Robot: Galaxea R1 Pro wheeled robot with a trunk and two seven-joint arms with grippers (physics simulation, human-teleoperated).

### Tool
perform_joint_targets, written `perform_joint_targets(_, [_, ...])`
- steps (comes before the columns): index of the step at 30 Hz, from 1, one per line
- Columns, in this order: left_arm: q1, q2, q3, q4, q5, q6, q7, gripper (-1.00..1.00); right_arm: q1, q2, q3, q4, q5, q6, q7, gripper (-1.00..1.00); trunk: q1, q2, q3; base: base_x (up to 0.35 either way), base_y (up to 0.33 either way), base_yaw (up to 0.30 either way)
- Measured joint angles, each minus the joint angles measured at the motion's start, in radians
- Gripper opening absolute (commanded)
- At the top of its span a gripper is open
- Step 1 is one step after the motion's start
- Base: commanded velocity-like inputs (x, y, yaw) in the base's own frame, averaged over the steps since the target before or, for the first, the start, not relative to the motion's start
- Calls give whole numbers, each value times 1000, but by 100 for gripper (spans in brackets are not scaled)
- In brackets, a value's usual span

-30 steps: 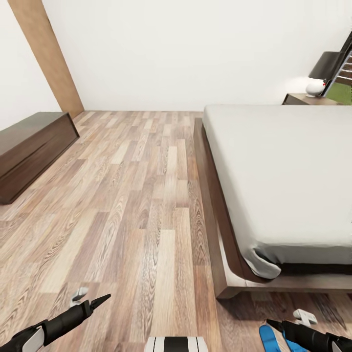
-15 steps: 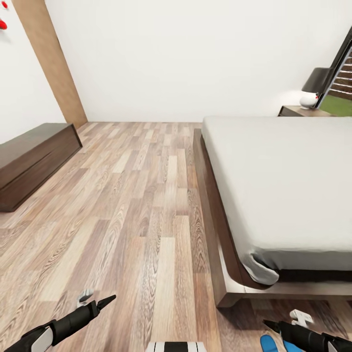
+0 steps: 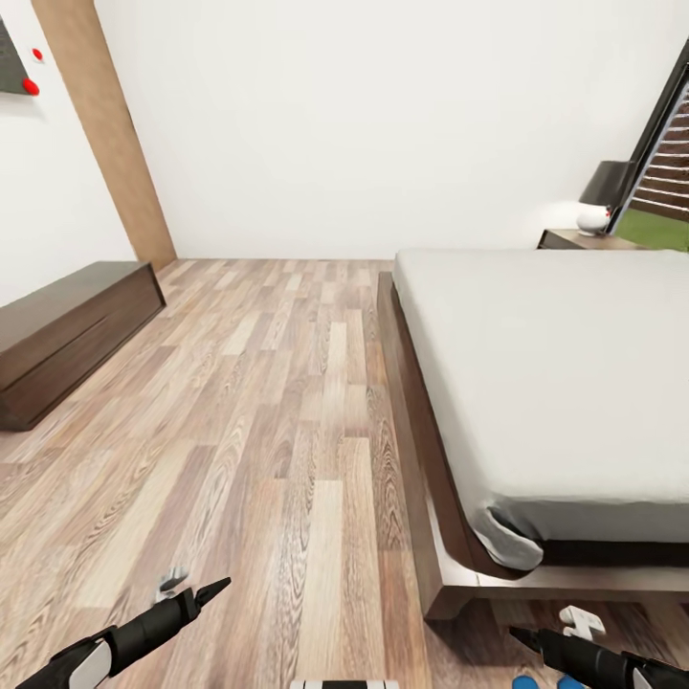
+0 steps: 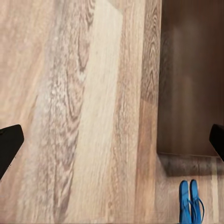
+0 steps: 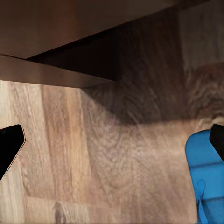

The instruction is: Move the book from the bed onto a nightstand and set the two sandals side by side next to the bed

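So the robot's sitting at the foot corner of the bed (image 3: 536, 383), looking along the wood floor (image 3: 277, 421) beside it. Both sandals (image 4: 191, 202) are lying side by side on the floor just off that corner of the frame, long axes running parallel to each other. In the head view only a sliver of blue is peeking out right under the right tool (image 3: 522, 634), so I'm guessing the right arm is the nearer 1 for any grab. Left tool (image 3: 215, 586) is hanging over bare floor, further off. Both tools are looking spread wide in the wrist views and carrying nothing. No book anywhere on the mattress from here; 1 nightstand (image 3: 579, 239) is sitting far off beside the bed's head.
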Motion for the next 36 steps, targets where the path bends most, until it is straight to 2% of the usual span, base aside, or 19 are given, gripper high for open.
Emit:
perform_joint_targets(4, [0, -22, -1, 0, -1, -10, 44, 100, 0, 39, 0, 0, 1, -1, -2, 100, -2, 1, 15, 0, 0, 0])
perform_joint_targets(8, [0, -43, -1, 1, -4, -12, 81, 100, 0, 58, 0, 1, 1, -1, -3, 100, -4, 2, 31, 0, 0, 0])
perform_joint_targets(9, [0, -53, -2, 1, -9, -13, 97, 100, 0, 64, 0, 1, 1, -1, -3, 100, -4, 2, 35, 0, 0, 0])
perform_joint_targets(11, [1, -99, -3, 3, -53, -49, 176, 100, 0, 74, 0, 2, 2, -2, -4, 100, -5, 3, 43, 0, 0, 0])
perform_joint_targets(15, [1, -119, -2, 33, -72, -73, 212, 100, 0, 76, 0, 2, 1, -2, -10, 100, -7, 4, 58, 0, 0, 0])
perform_joint_targets(18, [1, -121, -1, 38, -73, -79, 215, 100, 0, 76, 0, 8, 2, -1, -42, 100, -8, 4, 70, 0, 0, 0])
perform_joint_targets(22, [1, -122, 0, 40, -74, -83, 218, 100, 0, 76, 2, 104, 4, -4, -82, 100, -10, 5, 85, 0, 0, 0])
perform_joint_targets(26, [1, -125, 0, 40, -74, -83, 218, 100, 0, 76, 2, 136, 4, -7, -89, 100, -25, 33, 98, 0, 0, 0])
perform_joint_targets(36, [1, -126, 0, 40, -74, -83, 218, 100, 0, 75, 2, 143, 4, -7, -90, 100, -63, 103, 129, 0, 0, 0])
